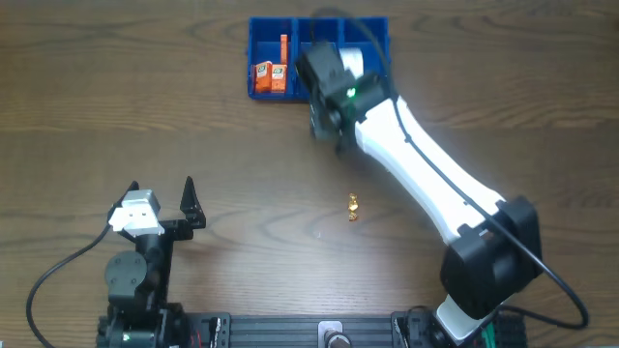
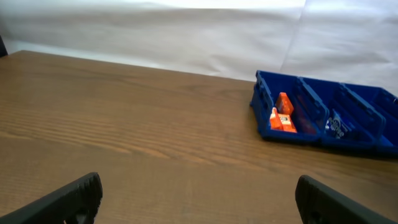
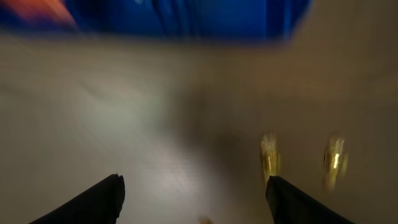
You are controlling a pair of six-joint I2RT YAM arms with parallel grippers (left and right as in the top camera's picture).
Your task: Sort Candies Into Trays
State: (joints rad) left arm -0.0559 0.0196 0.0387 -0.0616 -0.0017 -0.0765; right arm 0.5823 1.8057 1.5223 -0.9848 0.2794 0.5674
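The tray (image 1: 253, 58) sits at the upper middle of the top view, its three compartments side by side. Orange candies (image 1: 273, 75) lie in the leftmost one, which suggests each compartment takes one kind. Gold candies lie loose on the table (image 1: 116, 87) at the centre of that view, well apart from the tray, so I judge them the pieces left to sort

The right arm (image 1: 435, 184) stretches from the lower right up the frame, its wrist showing at the tray's near edge. It looks lifted, though, and its own camera puts the right gripper (image 3: 194, 183) over bare wood, with the gold candies close ahead of one finger and the tray farther off. Its fingers (image 3: 106, 199) are spread wide, with nothing between them and touching nothing. The candies are smeared into streaks there, but I can tell they are separate pieces. Open, empty and facing the candies, the gripper seems placed for a pick, and coming down astride one piece would be the likely next move

The left gripper (image 1: 162, 186) is parked at the lower left near its base, probably to keep out of the right arm's way. Its fingers are also released wide, holding nothing, above the wood and facing the distant tray
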